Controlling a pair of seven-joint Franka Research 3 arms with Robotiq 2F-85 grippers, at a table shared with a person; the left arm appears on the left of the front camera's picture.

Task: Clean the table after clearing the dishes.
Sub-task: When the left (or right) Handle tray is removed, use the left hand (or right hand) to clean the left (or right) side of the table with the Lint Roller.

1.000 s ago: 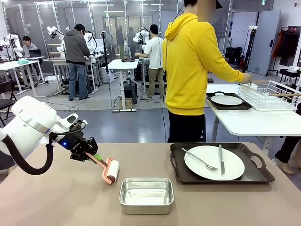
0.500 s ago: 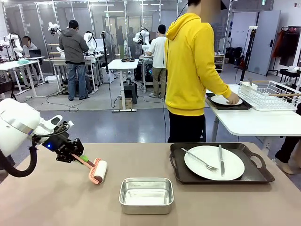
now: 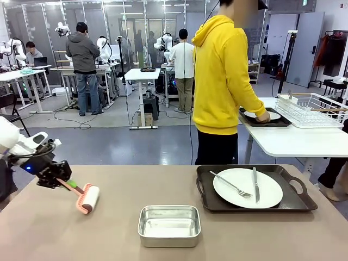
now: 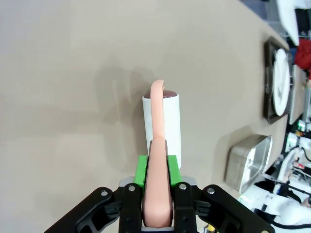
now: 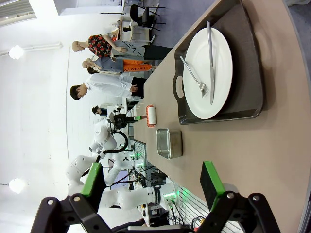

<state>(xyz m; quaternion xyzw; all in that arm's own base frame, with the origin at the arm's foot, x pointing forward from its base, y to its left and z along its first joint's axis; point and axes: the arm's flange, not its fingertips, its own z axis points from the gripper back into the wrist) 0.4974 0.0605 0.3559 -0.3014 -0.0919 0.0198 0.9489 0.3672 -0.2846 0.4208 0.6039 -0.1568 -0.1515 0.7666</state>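
Observation:
My left gripper [image 3: 61, 180] [image 4: 156, 178] is shut on the pink handle of a lint roller [image 3: 88, 199] [image 4: 165, 122]. Its white roll lies on the tan table [image 3: 81, 239] near the left edge. On the table's right side, a white plate [image 3: 265, 196] [image 5: 222, 58] with fork and knife rests on a black tray [image 3: 293, 204]. A second plate [image 3: 272, 115] on another black tray sits on the white side table, under the hand of a person in a yellow hoodie [image 3: 223, 70]. My right gripper [image 5: 151, 182] hangs open above the table, holding nothing.
A small steel pan [image 3: 169, 225] [image 5: 170, 143] stands at the front middle of the table. A white wire dish rack [image 3: 312, 109] is on the side table at the right. Other people work at tables farther back.
My left arm has drawn the roller leftward across the table toward its left edge. The person's hand has come from the rack to the plate on the side table.

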